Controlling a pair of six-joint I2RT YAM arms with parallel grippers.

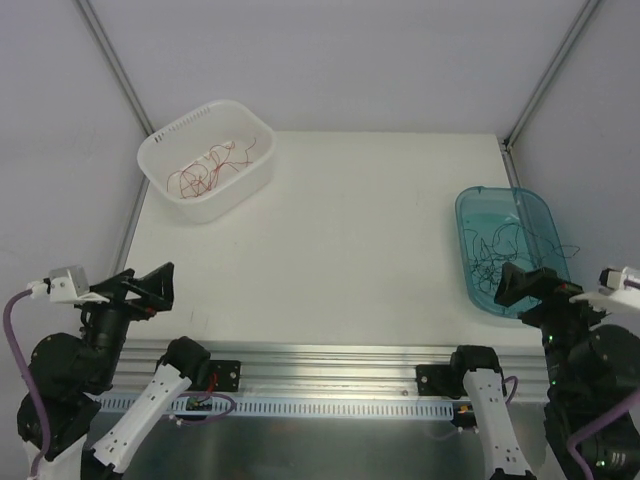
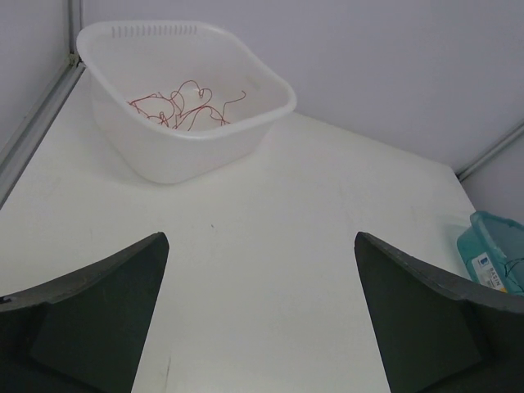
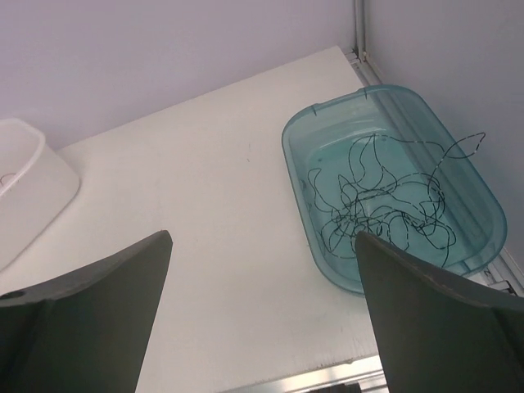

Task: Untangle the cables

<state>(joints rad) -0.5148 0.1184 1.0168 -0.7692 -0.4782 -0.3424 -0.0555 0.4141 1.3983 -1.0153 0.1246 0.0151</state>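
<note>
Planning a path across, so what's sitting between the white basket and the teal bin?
Nothing; only bare table lies between the white basket and the teal bin, clearest in the top external view.

In a white plastic basket (image 1: 225,200) at the table's (image 1: 350,260) far left corner, thin red curly cables (image 1: 205,170) are contained; thin black curly cables (image 1: 500,255) are contained in a teal plastic tub (image 1: 497,212) at its right edge.

Picture edges crop the teal tub (image 2: 494,242) and white basket (image 3: 33,192); the black cables (image 3: 378,214) overlap too densely to count.
</note>
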